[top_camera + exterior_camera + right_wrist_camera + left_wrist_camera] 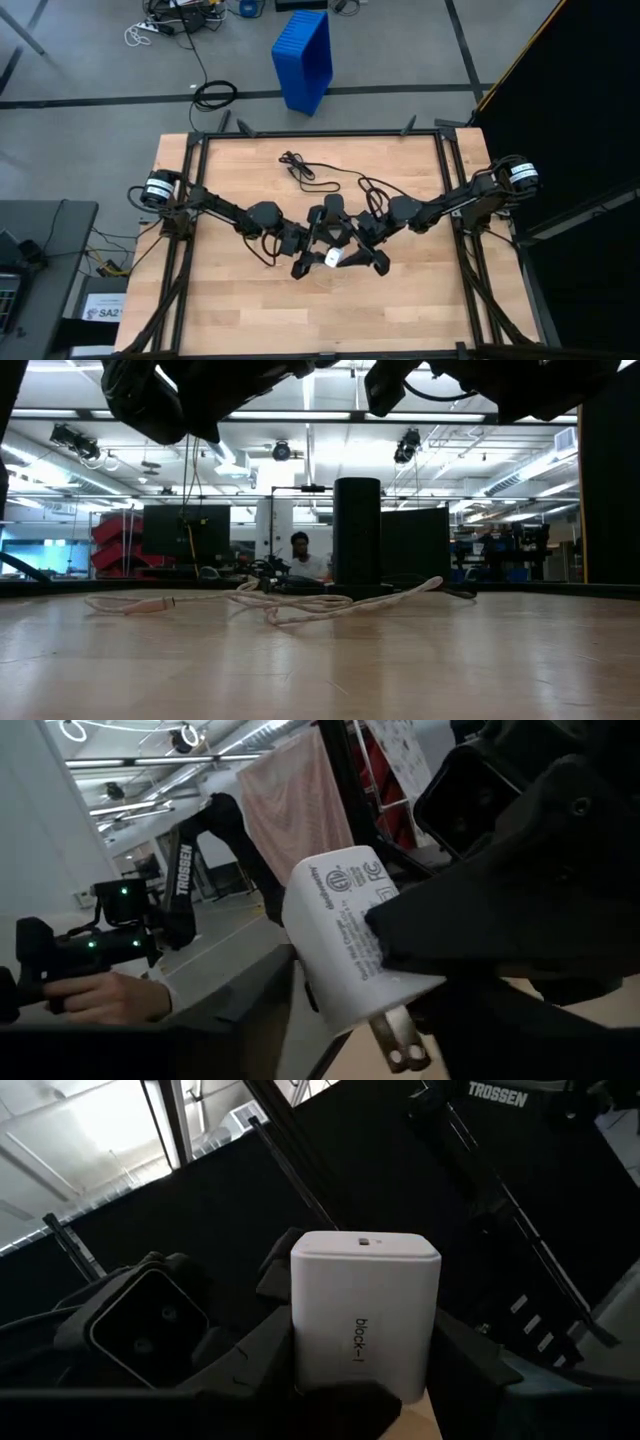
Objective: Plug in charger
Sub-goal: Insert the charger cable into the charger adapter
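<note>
**White charger block held above the wooden counter between both tools**

The left tool (365, 1380) is clenched on the white, rounded plastic charger block (365, 1315), its dark fingers pressing the block's two sides, the port end facing away from the wrist. Grey writing down the block's face reads "block-", with a last character too unclear to read. The right tool (365, 255) sits right against the same charger block (345, 945); whether it grips or only touches cannot be told. Here the block shows small certification marks, fine print and two metal prongs (405, 1042) pointing down.

Seen from above, both tools meet over the middle of the light wooden counter (250, 310), the block (332, 259) between them. A thin cable (305, 172) lies loose on the counter behind. "TROSSEN" is printed on the arms. A blue plastic crate (303, 58) stands on the floor, contents not visible.
</note>
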Available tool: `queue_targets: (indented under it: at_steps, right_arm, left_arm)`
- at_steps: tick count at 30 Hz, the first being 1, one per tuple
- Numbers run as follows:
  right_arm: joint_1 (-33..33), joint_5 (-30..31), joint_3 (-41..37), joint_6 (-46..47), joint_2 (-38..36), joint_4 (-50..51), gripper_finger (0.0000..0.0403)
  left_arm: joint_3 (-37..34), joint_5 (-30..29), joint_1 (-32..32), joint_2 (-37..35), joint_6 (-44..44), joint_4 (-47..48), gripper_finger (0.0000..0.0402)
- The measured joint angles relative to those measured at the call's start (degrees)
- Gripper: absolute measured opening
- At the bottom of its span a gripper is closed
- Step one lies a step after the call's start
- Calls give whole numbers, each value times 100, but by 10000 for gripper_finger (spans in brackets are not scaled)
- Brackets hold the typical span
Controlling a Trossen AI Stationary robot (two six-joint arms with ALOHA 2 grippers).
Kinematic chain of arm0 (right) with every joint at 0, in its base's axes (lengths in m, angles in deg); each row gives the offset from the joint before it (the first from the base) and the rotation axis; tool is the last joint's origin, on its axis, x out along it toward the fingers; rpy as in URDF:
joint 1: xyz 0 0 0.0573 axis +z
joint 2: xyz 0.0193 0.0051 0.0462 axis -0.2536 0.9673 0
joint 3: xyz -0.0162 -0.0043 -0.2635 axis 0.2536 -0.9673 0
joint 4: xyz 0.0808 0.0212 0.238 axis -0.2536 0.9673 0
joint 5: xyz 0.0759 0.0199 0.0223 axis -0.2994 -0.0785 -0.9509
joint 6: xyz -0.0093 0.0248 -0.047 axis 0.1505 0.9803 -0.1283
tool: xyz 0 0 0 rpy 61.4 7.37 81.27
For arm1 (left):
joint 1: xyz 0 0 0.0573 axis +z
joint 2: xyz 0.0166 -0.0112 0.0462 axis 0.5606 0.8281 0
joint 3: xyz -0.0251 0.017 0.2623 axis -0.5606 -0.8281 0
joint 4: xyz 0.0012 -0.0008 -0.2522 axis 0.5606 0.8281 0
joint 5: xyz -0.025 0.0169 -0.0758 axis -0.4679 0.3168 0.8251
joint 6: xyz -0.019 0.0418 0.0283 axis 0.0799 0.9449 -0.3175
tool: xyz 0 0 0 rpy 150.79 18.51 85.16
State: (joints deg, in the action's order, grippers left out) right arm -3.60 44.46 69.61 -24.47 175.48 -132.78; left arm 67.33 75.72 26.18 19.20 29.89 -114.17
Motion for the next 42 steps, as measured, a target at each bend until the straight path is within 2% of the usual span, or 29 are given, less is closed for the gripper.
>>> queue_targets:
  at_steps: [3,6,11,16,19,30,36,42]
  right_arm:
    - [0,-23,0,-4,0,17,119]
    - [2,-44,0,-18,0,45,102]
    - [7,-43,0,-31,0,54,102]
    - [4,-12,0,-167,-2,77,102]
    - [4,6,1,-136,-4,144,95]
    - [-4,-26,44,-75,-56,155,93]
    - [-37,3,33,82,-131,854,93]
    - [6,313,26,52,-328,2197,93]
  left_arm:
    - [1,42,-2,0,-117,2,153]
    - [0,83,-4,2,-183,18,153]
    - [-2,42,-43,8,-400,2,160]
    - [-33,-13,-46,7,-1105,-57,218]
    - [-140,-36,-48,-41,-1254,-68,235]
    - [-813,-360,-37,-341,-1290,-148,218]
    - [-1436,-612,-44,-835,-1719,-210,213]
    - [-2081,-1147,-120,-1196,-2216,-238,213]
